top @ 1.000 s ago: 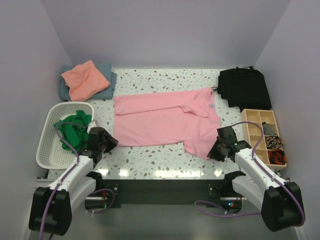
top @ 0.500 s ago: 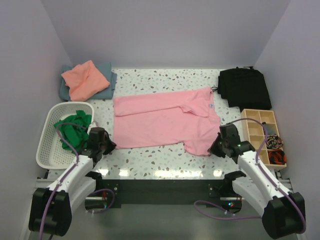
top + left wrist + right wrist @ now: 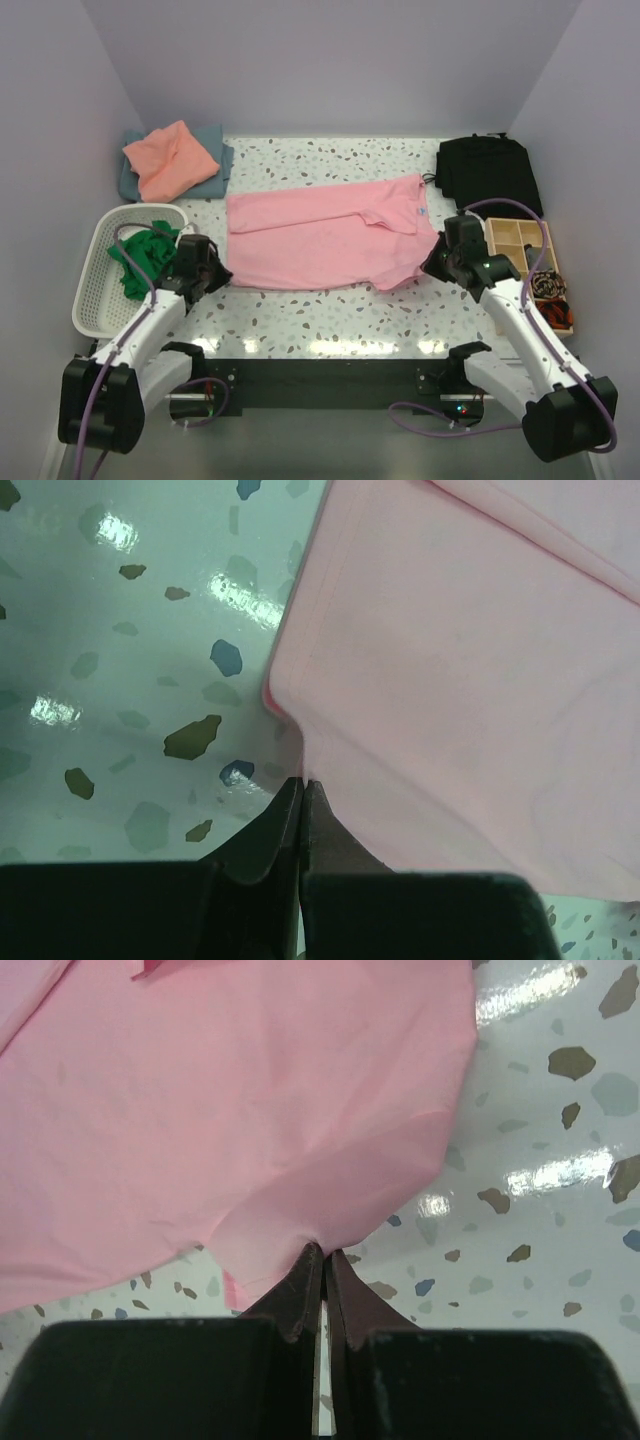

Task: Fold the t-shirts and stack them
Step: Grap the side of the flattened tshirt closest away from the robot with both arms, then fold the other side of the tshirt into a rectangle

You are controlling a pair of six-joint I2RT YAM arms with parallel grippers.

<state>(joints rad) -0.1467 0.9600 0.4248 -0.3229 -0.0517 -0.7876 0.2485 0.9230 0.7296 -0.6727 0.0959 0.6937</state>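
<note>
Left wrist view: left gripper [image 3: 302,786] has its jaws pressed together with no gap, tips pinching the hem corner of the light pink t-shirt [image 3: 460,670]. A crease runs from the tips up along the hem, and the speckled table [image 3: 120,660] shows bare at frame left. Right wrist view: right gripper [image 3: 322,1253] is likewise clamped on the same shirt, with the fabric puckered into a small peak at the tips and pink filling the upper left of the frame. Neither wrist view shows the other shirts. The top view does, but there the fingertips are too small to judge the grip. Count from the top view: four t-shirts, two grippers, one basket, one black folded cloth, one wooden divided box. The light pink t-shirt lies spread across the middle of the table, partly folded on itself, with a small neck label toward its right end. The left gripper is at its lower left corner and the right gripper at its lower right edge, both touching it. Salmon-orange t-shirt [image 3: 170,160] lies crumpled on top of the grey-blue t-shirt [image 3: 214,142] at upper left, well apart from both grippers. Bright green t-shirt [image 3: 145,258] is bunched inside the white basket [image 3: 92,300] at left, just beside the left gripper. Black folded cloth [image 3: 490,172] sits at upper right. Wooden divided box [image 3: 508,232] is below it, near the right gripper, with small items in its lower compartments.
</note>
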